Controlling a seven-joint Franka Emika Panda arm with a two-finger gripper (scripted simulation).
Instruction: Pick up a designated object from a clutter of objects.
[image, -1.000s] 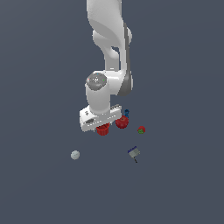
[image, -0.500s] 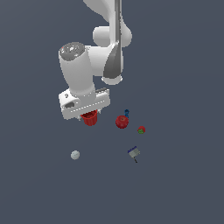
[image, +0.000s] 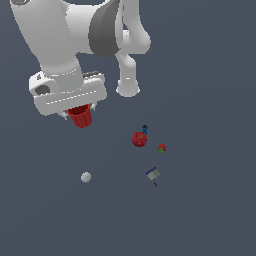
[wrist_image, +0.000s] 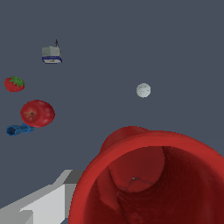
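At the exterior view's upper left, well above the floor: gripper (image: 80, 114) clamped on the red cup (image: 80, 116), cup hanging just under the hand, mouth up toward the wrist, tapered base pointing down. The body of the cup, its rim and part of its inside show in that view; fingers mostly hidden behind the hand housing. Grip apparently on the rim or wall; exact contact points not resolvable. One pale finger (wrist_image: 48, 201) seen just beside the cup's outer wall in the wrist view.

Held high and clear of everything else, presumably to show a completed lift rather than a drag. Judged: pick essentially done, only holding height left.

Cup interior fills the lower right of the wrist view (wrist_image: 148, 183): empty, flat bottom visible, nothing inside.

Rest of the clutter on the floor, all well apart from the cup:
- red round fruit (image: 139, 139), blue piece (image: 144, 128) just beside it on its far side
- red-green berry (image: 161, 148) near the fruit, to its right
- grey-blue block (image: 153, 174) nearer than the berry
- pale grey ball (image: 86, 177) alone, below the gripper and to the left of the block

No other containers in view.
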